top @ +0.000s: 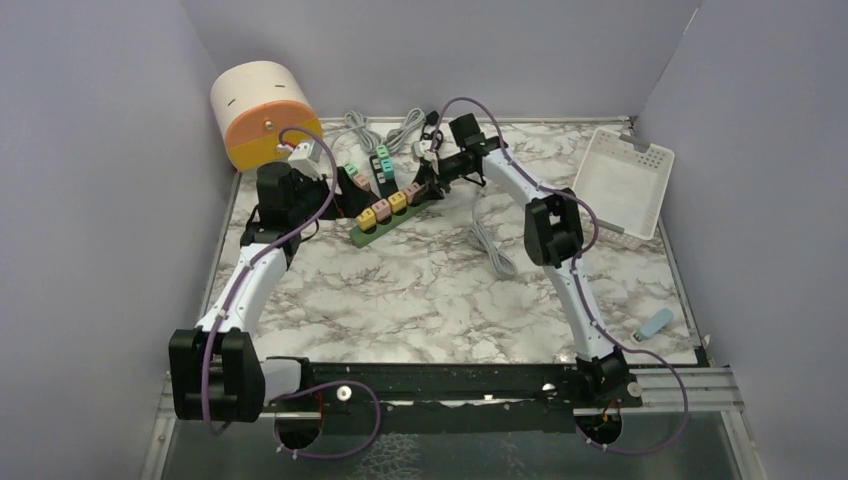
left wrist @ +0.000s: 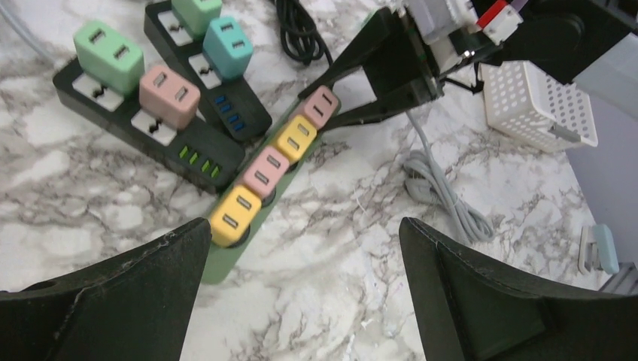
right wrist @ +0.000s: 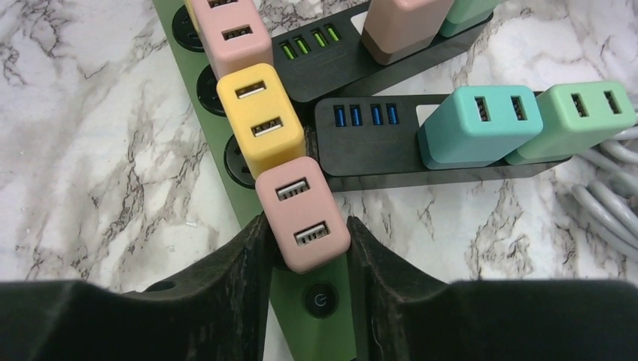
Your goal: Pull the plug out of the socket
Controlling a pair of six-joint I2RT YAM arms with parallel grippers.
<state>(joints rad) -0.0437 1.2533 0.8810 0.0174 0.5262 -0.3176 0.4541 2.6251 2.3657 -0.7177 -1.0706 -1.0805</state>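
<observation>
A green power strip (top: 362,234) lies on the marble table with yellow and pink plugs in a row. My right gripper (right wrist: 308,220) is shut on the pink plug (right wrist: 302,213) at the strip's far end, one finger on each side, just above the strip's power button (right wrist: 319,299). The plug still sits in its socket. In the top view the right gripper (top: 428,180) is at that pink plug (top: 412,189). My left gripper (left wrist: 305,226) is open and empty, hovering over bare table beside the yellow plug (left wrist: 235,214) at the strip's near end (left wrist: 222,267).
Two black power strips (right wrist: 376,143) (right wrist: 331,60) with teal, green and pink plugs lie next to the green one. A grey cable (top: 490,245) lies mid-table. A white basket (top: 625,180) stands back right, an orange-and-cream cylinder (top: 262,112) back left, and a small blue object (top: 655,322) front right.
</observation>
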